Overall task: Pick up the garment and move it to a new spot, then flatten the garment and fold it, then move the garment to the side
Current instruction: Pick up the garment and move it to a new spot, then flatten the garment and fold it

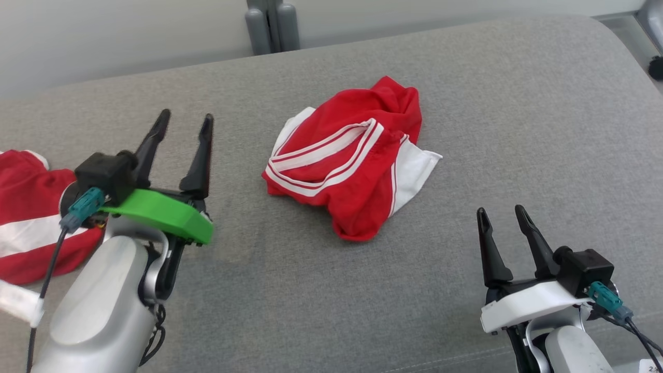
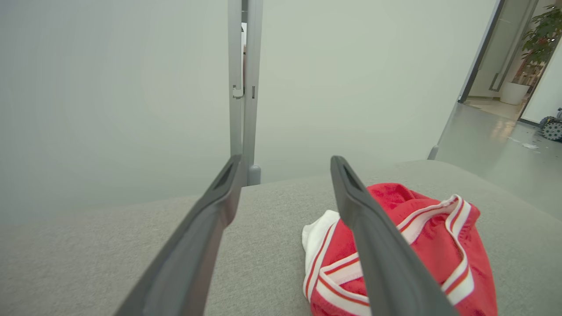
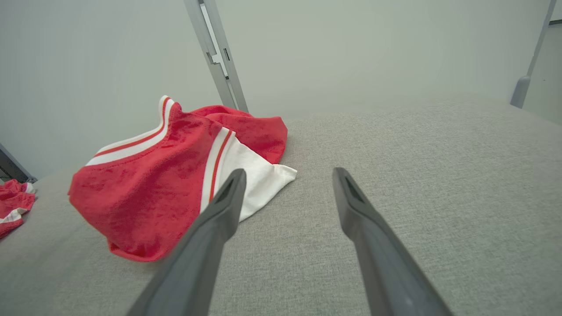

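Observation:
A crumpled red garment with white stripes and white side panels lies bunched in the middle of the grey padded surface. My left gripper hovers to its left, open and empty, fingers pointing away from me. Its wrist view has the garment low on the right, partly behind the right finger. My right gripper stands open and empty near the front right, apart from the cloth. In its wrist view the garment lies to the left, past the left finger.
A second red and white garment lies at the left edge of the surface, partly behind my left arm. A grey post stands against the pale wall behind. Bare grey surface stretches to the right of the garment.

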Robot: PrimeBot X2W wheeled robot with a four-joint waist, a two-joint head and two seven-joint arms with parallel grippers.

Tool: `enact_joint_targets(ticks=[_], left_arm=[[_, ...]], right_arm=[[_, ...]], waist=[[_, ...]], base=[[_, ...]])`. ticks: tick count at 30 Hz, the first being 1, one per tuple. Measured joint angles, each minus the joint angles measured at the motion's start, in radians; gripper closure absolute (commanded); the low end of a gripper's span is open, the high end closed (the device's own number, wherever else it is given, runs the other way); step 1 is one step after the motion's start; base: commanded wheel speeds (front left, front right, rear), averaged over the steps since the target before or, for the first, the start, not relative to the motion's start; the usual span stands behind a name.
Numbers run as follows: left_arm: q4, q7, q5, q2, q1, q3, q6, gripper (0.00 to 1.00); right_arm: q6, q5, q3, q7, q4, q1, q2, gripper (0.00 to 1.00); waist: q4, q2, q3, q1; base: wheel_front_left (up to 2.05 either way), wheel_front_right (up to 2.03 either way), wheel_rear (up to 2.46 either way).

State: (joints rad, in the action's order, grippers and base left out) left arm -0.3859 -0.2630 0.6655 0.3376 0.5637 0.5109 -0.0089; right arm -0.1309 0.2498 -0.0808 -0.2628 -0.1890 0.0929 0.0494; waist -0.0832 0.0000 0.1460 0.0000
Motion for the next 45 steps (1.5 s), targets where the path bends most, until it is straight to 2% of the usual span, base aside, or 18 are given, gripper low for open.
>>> enact_joint_targets(ticks=[11, 20, 34, 45], left_arm=[[0.137, -0.001, -0.167, -0.014, -0.276, -0.287, -0.010, 0.00], [0.207, -0.001, -0.257, -0.041, -0.478, -0.421, -0.049, 0.00], [0.212, -0.001, -0.342, -0.106, -0.616, -0.469, -0.105, 0.00], [0.190, -0.001, -0.404, -0.130, -0.626, -0.460, -0.116, 0.00]], right_arm=[[0.000, -0.008, -0.010, 0.000, -0.016, -0.040, 0.007, 0.00], [0.000, 0.003, -0.034, 0.000, -0.020, -0.068, 0.037, 0.00], [0.000, 0.020, -0.036, 0.000, -0.019, -0.097, 0.057, 0.00], [0.000, 0.022, -0.041, 0.000, -0.030, -0.106, 0.062, 0.00]], waist=[[0.101, 0.0000, -0.089, 0.0000], [0.142, 0.0000, -0.151, -0.0001], [0.150, 0.0000, -0.166, 0.0000], [0.146, 0.0000, -0.168, 0.0000]], base=[[0.00, 0.00, 0.00], [0.00, 0.00, 0.00], [0.00, 0.00, 0.00], [0.00, 0.00, 0.00]])
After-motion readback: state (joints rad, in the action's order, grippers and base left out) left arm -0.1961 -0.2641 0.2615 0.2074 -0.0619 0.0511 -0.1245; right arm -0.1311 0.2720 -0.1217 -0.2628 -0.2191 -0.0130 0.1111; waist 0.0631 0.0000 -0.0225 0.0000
